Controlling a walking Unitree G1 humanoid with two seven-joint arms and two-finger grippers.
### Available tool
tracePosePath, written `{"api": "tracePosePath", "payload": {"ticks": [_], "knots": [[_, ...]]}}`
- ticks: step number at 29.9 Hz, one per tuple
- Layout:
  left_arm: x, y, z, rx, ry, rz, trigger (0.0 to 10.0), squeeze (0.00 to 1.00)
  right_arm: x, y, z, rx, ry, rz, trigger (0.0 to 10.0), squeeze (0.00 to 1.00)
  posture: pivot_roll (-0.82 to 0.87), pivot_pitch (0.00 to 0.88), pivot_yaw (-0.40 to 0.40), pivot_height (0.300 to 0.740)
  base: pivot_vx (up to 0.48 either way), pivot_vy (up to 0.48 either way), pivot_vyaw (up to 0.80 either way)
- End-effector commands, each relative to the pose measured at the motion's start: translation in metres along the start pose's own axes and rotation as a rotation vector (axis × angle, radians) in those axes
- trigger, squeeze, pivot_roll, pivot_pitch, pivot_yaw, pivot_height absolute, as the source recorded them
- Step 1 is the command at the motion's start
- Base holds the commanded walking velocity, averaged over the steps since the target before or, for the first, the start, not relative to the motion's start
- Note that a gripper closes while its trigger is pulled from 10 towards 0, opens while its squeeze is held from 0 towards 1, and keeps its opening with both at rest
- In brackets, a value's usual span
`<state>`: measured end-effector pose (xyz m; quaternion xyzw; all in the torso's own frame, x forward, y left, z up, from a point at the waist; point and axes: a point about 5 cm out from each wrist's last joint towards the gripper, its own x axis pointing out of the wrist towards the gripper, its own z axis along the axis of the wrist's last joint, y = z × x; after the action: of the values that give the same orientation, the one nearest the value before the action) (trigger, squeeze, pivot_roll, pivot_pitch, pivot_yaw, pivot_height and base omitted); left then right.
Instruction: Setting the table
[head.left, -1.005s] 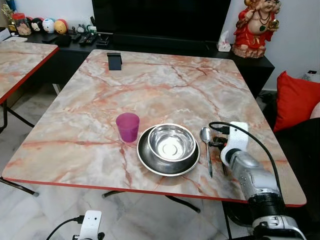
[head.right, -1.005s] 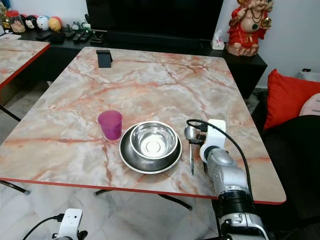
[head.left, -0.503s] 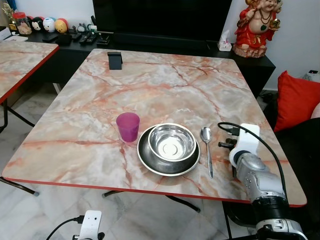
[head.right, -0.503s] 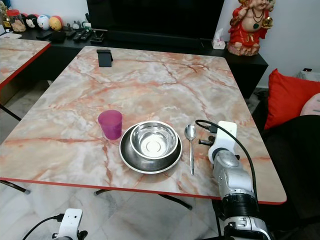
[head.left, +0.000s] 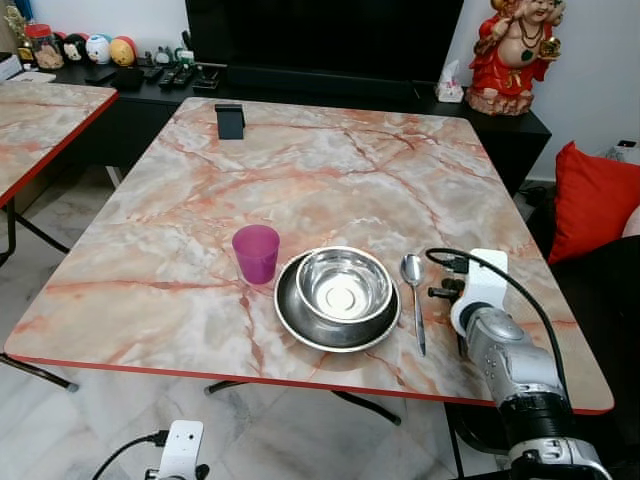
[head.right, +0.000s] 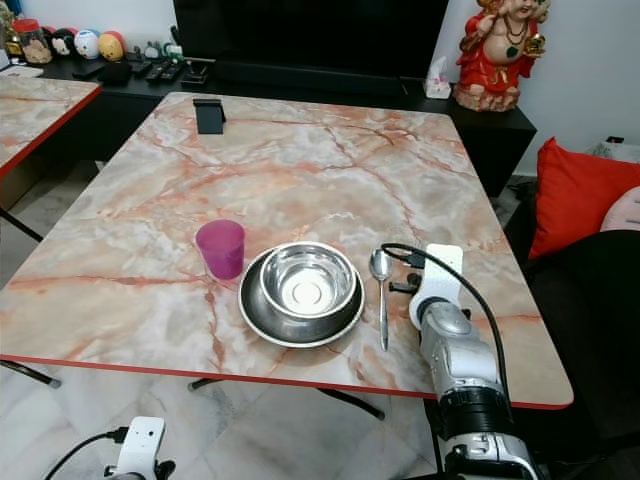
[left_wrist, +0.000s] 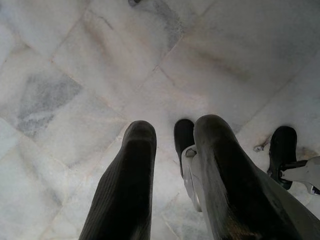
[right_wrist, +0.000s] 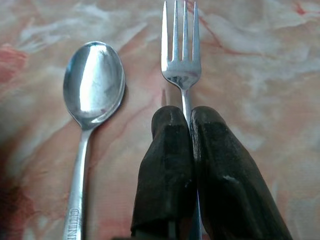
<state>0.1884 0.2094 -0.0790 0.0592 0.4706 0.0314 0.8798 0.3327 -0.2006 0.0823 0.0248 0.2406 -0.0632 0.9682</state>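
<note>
Steel fork (right_wrist: 182, 60) clamped in my right gripper (right_wrist: 189, 117) over the marble table (head.left: 320, 170), just right of the spoon (right_wrist: 92, 85), bowl (head.left: 342, 284) on plate (head.left: 300, 325) left, my left gripper (left_wrist: 172, 132) apart above floor.

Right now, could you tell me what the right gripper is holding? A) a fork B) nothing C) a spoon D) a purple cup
A: in the right wrist view the right gripper has its black fingers pinched on the handle of a fork, while the spoon lies free on the table beside it.
</note>
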Motion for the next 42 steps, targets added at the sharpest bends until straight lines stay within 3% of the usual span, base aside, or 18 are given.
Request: {"api": "tracePosePath", "payload": {"ticks": [1, 13, 42], "knots": [[0.000, 0.001, -0.001, -0.001, 0.012, 0.002, 10.0, 0.00, 0.001, -0.001, -0.002, -0.004, 0.001, -0.005, 10.0, 0.00, 0.05, 0.000, -0.069, 0.740, 0.000, 0.000, 0.00], [0.000, 0.002, -0.002, 0.005, 0.012, 0.004, 10.0, 0.00, 0.003, 0.010, -0.007, -0.040, 0.013, 0.045, 10.0, 0.00, 0.06, 0.000, -0.071, 0.740, 0.000, 0.000, 0.00], [0.000, 0.002, -0.003, 0.011, 0.015, 0.003, 10.0, 0.00, 0.004, 0.012, -0.015, -0.031, 0.032, 0.012, 10.0, 0.00, 0.07, 0.000, -0.071, 0.740, 0.000, 0.000, 0.00]]}}
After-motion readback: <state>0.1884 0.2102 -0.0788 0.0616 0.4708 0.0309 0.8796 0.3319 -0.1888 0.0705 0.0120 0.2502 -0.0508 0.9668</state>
